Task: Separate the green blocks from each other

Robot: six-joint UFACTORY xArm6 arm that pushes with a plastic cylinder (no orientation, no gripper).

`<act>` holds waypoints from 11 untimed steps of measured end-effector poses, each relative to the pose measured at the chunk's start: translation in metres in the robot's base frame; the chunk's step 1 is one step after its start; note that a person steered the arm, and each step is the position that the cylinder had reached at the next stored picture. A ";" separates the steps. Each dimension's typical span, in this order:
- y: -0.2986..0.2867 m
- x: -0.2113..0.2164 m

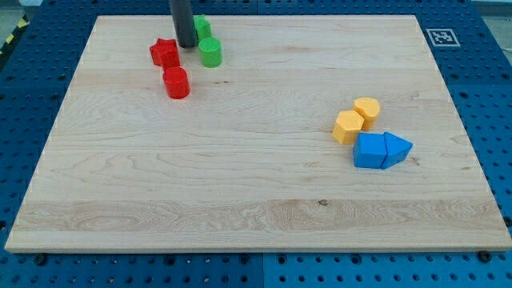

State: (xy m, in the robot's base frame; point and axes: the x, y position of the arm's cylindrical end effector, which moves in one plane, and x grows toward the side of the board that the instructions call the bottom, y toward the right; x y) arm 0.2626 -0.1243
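Observation:
Two green blocks stand at the view's top left. A green cylinder is in front; a second green block, shape unclear, sits just behind it, partly hidden by my rod. They look touching or nearly so. My tip rests on the board just left of the green cylinder and right of the red star block. A red cylinder lies below the star.
A yellow hexagonal block and a yellow heart-shaped block sit at the view's right. Below them a blue cube touches a blue triangular block. The wooden board lies on a blue perforated table.

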 end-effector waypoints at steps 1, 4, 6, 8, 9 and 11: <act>0.000 -0.015; -0.028 -0.050; 0.006 -0.043; 0.063 -0.008; 0.086 -0.008; 0.081 -0.002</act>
State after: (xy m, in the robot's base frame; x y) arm 0.2610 -0.0438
